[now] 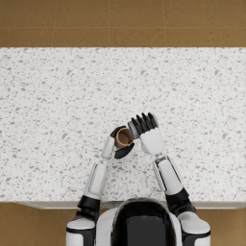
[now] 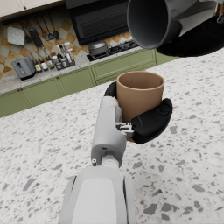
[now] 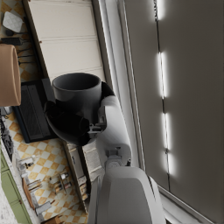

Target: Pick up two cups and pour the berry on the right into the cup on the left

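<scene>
I have the brown cup [image 2: 139,94] gripped in my left hand [image 2: 146,120], dark fingers wrapped round its lower half, held upright above the speckled counter [image 1: 57,96]; in the head view it sits just in front of the robot's chest, well back from the counter's front edge. My right hand [image 3: 70,122] is closed round the grey cup [image 3: 78,92], which is tipped over on its side, its open mouth just above and beside the brown cup's rim, the two apart in the left wrist view. I cannot make out the berry in either cup. Behind the brown cup I see green cabinets [image 2: 70,83] and a stove [image 2: 109,46].
</scene>
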Controlling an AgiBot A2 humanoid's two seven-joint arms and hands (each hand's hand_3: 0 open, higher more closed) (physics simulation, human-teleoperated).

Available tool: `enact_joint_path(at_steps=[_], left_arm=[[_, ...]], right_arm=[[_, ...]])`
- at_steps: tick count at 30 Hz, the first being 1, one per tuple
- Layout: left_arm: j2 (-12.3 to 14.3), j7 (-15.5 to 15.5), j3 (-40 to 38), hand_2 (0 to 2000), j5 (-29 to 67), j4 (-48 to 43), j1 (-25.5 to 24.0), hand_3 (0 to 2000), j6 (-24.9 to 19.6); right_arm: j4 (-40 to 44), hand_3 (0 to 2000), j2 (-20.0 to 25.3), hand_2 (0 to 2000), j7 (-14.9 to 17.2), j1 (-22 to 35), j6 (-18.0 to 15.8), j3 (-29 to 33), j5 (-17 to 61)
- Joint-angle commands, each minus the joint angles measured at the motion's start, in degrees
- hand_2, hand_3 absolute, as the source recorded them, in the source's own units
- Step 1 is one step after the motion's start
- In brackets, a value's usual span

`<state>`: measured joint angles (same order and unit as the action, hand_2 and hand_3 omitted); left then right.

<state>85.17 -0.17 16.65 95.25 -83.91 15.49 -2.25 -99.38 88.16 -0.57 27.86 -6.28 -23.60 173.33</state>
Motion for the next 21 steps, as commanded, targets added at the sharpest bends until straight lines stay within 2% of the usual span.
enact_joint_path(at_steps=[1,7,8,9,10,17,21], left_arm=[[0.5,0.0,-0.4,2000,0.0,0.2,1.0,1280,-0.1],[0.6,0.0,-0.9,2000,0.0,1.3,0.6,1280,-0.2],[0.7,0.0,-0.7,2000,0.0,1.5,0.6,1280,-0.2],[0.8,0.0,-0.6,2000,0.0,2.0,0.8,1280,-0.2],[0.9,0.0,-0.4,2000,0.0,2.2,0.8,1280,-0.2],[1.4,0.0,-0.9,2000,0.0,3.0,1.1,1280,-0.2],[1.3,0.0,-2.5,2000,0.0,2.0,0.5,1280,-0.2]], right_arm=[[-1.5,1280,0.6,2000,0.0,0.7,0.1,-0.4,1.8],[-2.6,1280,1.6,2000,0.0,1.3,-0.2,0.6,12.9],[-2.9,1280,-17.3,2000,0.0,13.4,-0.2,-17.6,14.7],[-2.8,1280,-2.7,2000,0.0,3.6,-0.5,-3.2,16.4],[-3.3,1280,-3.7,2000,0.1,3.9,0.4,-4.3,18.4],[-3.3,1280,-2.7,2000,0.0,3.5,0.5,-4.0,31.1],[-3.1,1280,-2.6,2000,0.0,2.7,0.5,-2.9,34.5]])
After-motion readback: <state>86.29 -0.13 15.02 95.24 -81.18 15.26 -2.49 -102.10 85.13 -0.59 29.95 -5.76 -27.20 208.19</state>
